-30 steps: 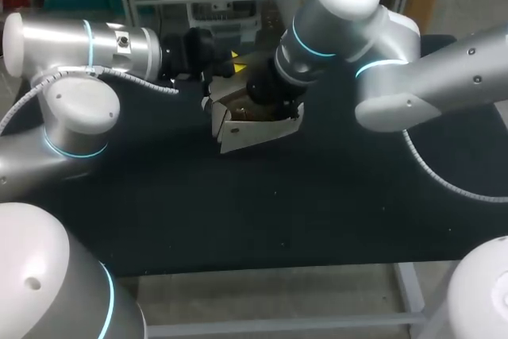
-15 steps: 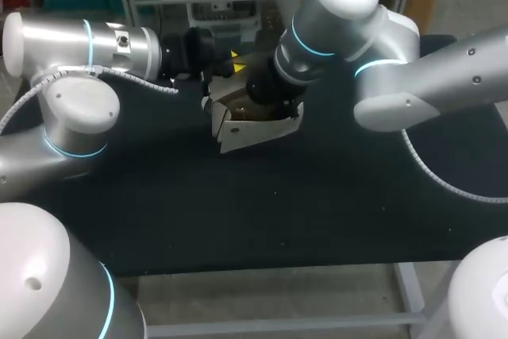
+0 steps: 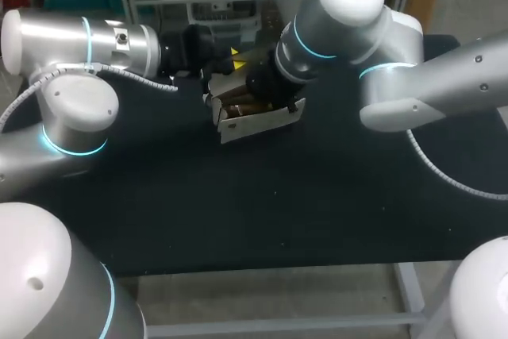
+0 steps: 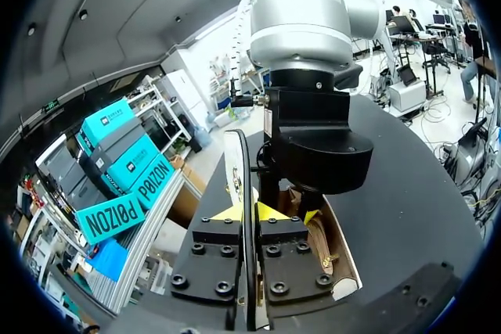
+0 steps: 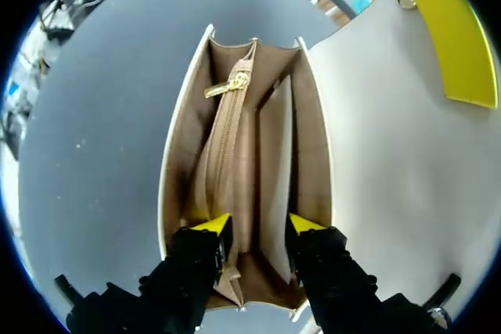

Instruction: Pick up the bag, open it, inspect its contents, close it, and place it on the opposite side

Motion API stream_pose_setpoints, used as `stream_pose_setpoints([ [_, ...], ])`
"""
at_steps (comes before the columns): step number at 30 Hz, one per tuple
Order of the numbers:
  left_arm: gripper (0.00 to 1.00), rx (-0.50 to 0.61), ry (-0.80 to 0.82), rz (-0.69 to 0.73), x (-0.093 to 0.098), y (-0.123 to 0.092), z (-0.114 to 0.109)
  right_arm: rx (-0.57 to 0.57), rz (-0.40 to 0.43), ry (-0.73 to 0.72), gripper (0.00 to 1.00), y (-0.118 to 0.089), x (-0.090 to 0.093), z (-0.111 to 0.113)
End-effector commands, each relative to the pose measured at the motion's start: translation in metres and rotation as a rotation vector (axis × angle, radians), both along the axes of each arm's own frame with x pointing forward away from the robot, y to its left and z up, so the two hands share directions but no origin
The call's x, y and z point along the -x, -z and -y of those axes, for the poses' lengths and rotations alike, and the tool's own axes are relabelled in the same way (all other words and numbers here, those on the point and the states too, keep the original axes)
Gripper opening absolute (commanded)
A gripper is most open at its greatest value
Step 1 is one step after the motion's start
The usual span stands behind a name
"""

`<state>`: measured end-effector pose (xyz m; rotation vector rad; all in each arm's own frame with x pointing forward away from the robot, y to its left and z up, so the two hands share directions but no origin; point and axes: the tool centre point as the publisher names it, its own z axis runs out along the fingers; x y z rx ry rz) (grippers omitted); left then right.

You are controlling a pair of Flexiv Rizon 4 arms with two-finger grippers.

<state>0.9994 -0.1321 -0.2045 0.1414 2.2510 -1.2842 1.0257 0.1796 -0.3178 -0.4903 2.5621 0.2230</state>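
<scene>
Status: bag (image 3: 252, 121) sits at the far middle of the bench (image 3: 238, 220), between both arms, mouth open and facing up. Open step looks done; I'd call this the inspect step.

Left end effector (image 4: 252, 213) is pressed together on the bag's raised flap (image 5: 391, 154), pinching its thin edge between both pads and holding the mouth clear. Right end effector (image 5: 258, 226) is spread, tips dipped into the mouth from above, straddling the zip pocket (image 5: 227, 146) in the middle. It isn't gripping anything as far as I can see.

Interior from the right wrist view: tan lining, centre zip pocket with gold pull (image 5: 235, 84), slim compartments either side. No loose contents visible in them.

Remaining: finish the look inside, pull the right end effector out, fold the flap down to close, then move the bag to the opposite side. None of that has begun, judging by the layout.

Unclear:
- Head view: the right end effector and most of the mouth are covered by the right arm's wrist.
- Can't tell whether the bag's base rests on the bench or hangs just off it.
- Bottom of the compartments is in shadow behind the right fingers. The zip pocket looks zipped, so its inside is unseen.
- Closure type isn't identifiable from these views.
</scene>
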Motion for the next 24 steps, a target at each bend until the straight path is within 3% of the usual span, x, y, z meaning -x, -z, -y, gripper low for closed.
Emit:
stream_pose_setpoints([
  [1, 0.0, -0.003, -0.001, -0.001, 0.004, 0.001, 0.001, -0.032, 0.09, 0.007, 0.0, -0.022, 0.016, 0.008],
  [5, 0.0, -0.009, -0.007, -0.004, 0.006, 0.0, 0.003, -0.051, 0.146, 0.005, 0.0, -0.041, 0.025, 0.009],
  [8, 0.0, -0.014, -0.014, -0.005, 0.007, 0.0, 0.003, -0.061, 0.182, 0.001, 0.06, -0.052, 0.032, 0.009],
  [14, 0.0, -0.02, -0.023, -0.058, 0.01, -0.002, 0.004, -0.08, 0.263, 0.004, 0.0, -0.075, 0.051, 0.011],
  [21, 0.0, -0.035, 0.01, -0.119, 0.028, -0.007, 0.005, -0.092, 0.356, 0.017, 0.0, -0.101, 0.078, 0.016],
  [24, 0.0, -0.044, 0.011, -0.122, 0.022, 0.0, 0.005, -0.095, 0.389, 0.035, 0.0, -0.105, 0.088, 0.019],
])
